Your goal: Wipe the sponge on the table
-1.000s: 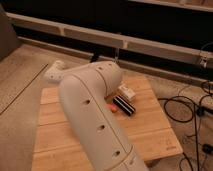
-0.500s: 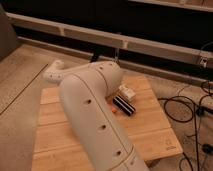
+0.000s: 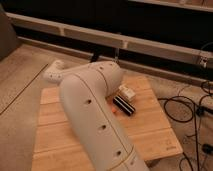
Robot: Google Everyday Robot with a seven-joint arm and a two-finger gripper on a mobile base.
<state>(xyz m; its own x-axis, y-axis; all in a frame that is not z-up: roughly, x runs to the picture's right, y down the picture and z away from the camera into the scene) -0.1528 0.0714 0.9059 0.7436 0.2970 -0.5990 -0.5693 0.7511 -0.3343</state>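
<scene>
The table is a light-brown plank top filling the middle of the camera view. My white arm rises from the bottom edge and bends over the table, with a white link sticking out to the left past the table's far left corner. My gripper is hidden behind the arm, so it does not show. The sponge is also hidden from view.
A black ribbed bar lies on the table right of the arm, a small white block just behind it and an orange piece beside it. Black cables trail over the floor at right. A grey rail runs along the back.
</scene>
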